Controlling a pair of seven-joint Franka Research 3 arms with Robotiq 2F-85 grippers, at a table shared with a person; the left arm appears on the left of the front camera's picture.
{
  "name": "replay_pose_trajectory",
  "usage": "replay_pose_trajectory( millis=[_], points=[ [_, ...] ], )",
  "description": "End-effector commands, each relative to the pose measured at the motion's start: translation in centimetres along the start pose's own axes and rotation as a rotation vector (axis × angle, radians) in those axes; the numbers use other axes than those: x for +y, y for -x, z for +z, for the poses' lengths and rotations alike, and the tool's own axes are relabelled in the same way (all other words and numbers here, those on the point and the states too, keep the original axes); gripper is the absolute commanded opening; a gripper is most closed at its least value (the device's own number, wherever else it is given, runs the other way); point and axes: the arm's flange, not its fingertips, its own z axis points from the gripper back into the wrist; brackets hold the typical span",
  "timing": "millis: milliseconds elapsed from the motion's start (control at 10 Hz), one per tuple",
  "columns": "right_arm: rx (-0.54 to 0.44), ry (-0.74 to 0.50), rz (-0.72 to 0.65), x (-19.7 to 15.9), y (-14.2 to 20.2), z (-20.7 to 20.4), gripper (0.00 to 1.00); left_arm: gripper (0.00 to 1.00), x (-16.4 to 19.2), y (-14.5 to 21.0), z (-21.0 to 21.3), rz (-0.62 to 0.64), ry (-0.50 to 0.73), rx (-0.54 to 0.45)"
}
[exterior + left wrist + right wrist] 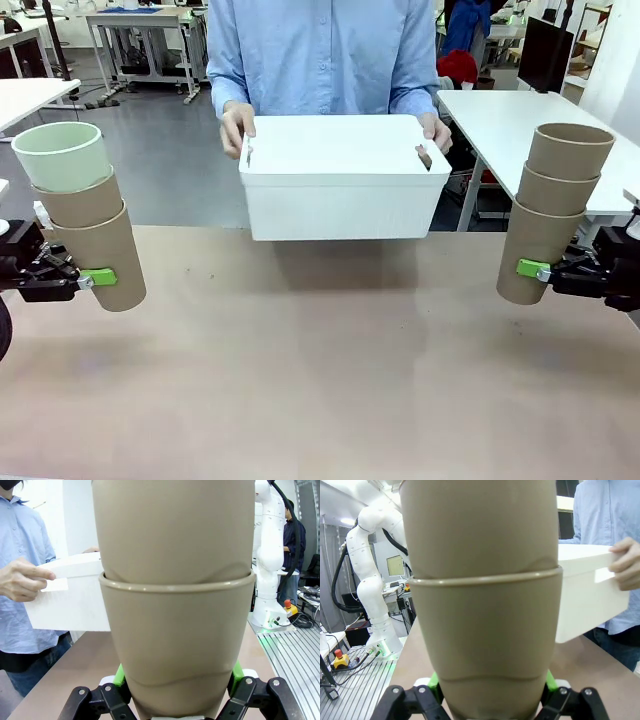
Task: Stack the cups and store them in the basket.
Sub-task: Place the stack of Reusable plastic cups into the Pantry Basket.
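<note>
Kraft-brown three-cup stack [553, 210], tilted, base pinched between right fingers [533, 268]. Left fingers [99, 276] pinch second stack [92, 240], mint-green cup [60, 155] on top. Both off the counter [320, 380]. White basket [340, 195] at far edge between them, in a person's hands [236, 128].

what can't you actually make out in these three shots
- Inside of the basket: front view, its top reads as flat washed-out white; contents unreadable.
- Top of the left stack: left wrist view, cut off by the upper edge.
- Top of the right stack: right wrist view, cut off the same way.
- The person's hands: front view, partly behind the basket.
</note>
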Motion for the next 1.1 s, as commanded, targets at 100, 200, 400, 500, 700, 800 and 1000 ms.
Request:
replay_pose_trajectory(
  millis=[100, 200, 400, 500, 700, 800, 1000],
  points=[
    [-0.007, 0.006, 0.007, -0.06, -0.55, -0.37, 0.84, 0.85, 0.04, -0.52, -0.28, 0.001, -0.003, -0.009],
    [-0.007, 0.006, 0.007, -0.06, -0.55, -0.37, 0.84, 0.85, 0.04, -0.52, -0.28, 0.001, -0.003, -0.009],
    [-0.007, 0.006, 0.007, -0.06, -0.55, -0.37, 0.84, 0.85, 0.04, -0.52, -0.28, 0.001, -0.003, -0.009],
    [-0.007, 0.006, 0.007, -0.06, -0.55, -0.37, 0.84, 0.85, 0.04, -0.52, -0.28, 0.001, -0.003, -0.009],
    [-0.007, 0.006, 0.007, -0.06, -0.55, -0.37, 0.84, 0.85, 0.04, -0.52, -0.28, 0.001, -0.003, -0.009],
    [-0.007, 0.006, 0.007, -0.06, -0.55, -0.37, 0.84, 0.85, 0.04, -0.52, -0.28, 0.001, -0.003, -0.009],
    [-0.007, 0.006, 0.007, -0.06, -0.55, -0.37, 0.84, 0.85, 0.04, -0.52, -0.28, 0.001, -0.003, -0.009]
  ],
)
